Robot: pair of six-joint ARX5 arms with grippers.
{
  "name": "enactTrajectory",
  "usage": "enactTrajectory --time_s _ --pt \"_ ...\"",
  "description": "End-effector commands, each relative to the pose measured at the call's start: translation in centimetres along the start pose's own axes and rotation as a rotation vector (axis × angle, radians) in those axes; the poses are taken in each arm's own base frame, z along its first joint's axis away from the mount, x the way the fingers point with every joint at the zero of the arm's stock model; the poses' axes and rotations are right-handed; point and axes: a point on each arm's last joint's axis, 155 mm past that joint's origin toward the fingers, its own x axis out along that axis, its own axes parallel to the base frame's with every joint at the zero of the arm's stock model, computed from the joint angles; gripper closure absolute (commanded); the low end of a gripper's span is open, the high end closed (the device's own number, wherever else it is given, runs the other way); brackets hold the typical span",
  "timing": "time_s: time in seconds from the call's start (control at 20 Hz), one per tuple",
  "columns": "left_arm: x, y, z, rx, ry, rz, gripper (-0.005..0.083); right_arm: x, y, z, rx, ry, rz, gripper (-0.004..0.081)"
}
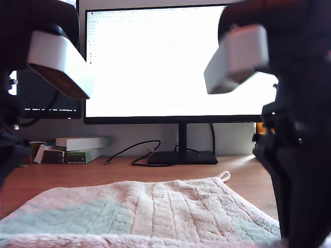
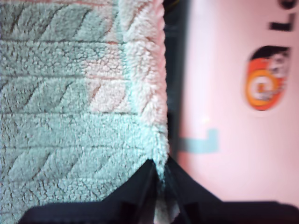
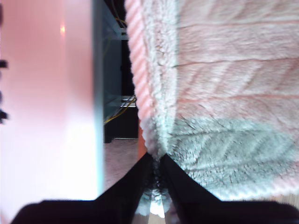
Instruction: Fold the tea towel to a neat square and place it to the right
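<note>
Towel edges sit right in both of my grippers. My first gripper (image 2: 159,175) has its jaws pressed together on the fluffy edge of the tea towel (image 2: 70,93), at a blue-green patch. My second gripper (image 3: 156,170) is pinching the towel's corded pink edge (image 3: 138,70) the same way. In the exterior view the towel (image 1: 170,206) lies spread on the wooden table (image 1: 67,175), in front of the monitor (image 1: 176,62), and its little loop (image 1: 224,175) sticks out at the far corner. The rest of the cloth stretches away from both grippers toward the monitor. So I think the next move is to carry both pinched spots that way together, keeping them level, so the fold lands straight.
</note>
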Motion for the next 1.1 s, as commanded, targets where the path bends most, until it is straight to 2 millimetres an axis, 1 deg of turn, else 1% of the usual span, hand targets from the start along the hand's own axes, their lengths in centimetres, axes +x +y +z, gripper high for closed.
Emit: enactTrajectory --time_s 0.0,0.2,0.35,0.45,0.5,0.6,0.65,0.8,0.9,1.05 --pt "0.3 -1.0 -0.8 -0.045 0.028 -0.05 0.0774 -0.2 1.3 -0.8 0.035 0.037 0.05 0.0781" --pt "-0.2 -3.6 -0.6 -0.077 0.032 -0.16 0.0791 -0.9 4.3 -2.0 0.104 0.098 0.171 0.0781" --pt "-1.0 -5.2 -0.5 -0.113 0.046 -0.225 0.0793 -1.4 5.6 -2.7 0.108 0.141 0.213 0.0781" --pt "-1.4 -6.0 -0.5 -0.136 0.055 -0.258 0.0793 -2.4 6.4 -2.5 0.121 0.146 0.255 0.0781" --pt "-1.5 -6.2 -0.5 -0.138 0.056 -0.267 0.0793 -2.8 6.5 -2.1 0.123 0.14 0.263 0.0781" --pt "-1.4 -5.9 -0.4 -0.133 0.051 -0.257 0.0793 -3.5 5.6 -1.0 0.112 0.107 0.235 0.0781" --pt "-1.3 -5.5 -0.4 -0.126 0.05 -0.235 0.0793 -3.8 5.0 -0.2 0.103 0.084 0.214 0.0781" --pt "-1.0 -3.0 -0.6 -0.114 0.059 -0.124 0.0793 -4.5 2.5 1.6 0.072 0.032 0.107 0.0781" --pt "-1.0 -1.3 -0.7 -0.115 0.061 -0.053 0.0793 -4.7 0.8 2.2 0.06 0.018 0.036 0.0781" --pt "-1.4 1.0 -0.4 -0.115 0.038 0.026 0.0793 -4.8 -1.3 2.3 0.083 -0.002 -0.036 0.0781"
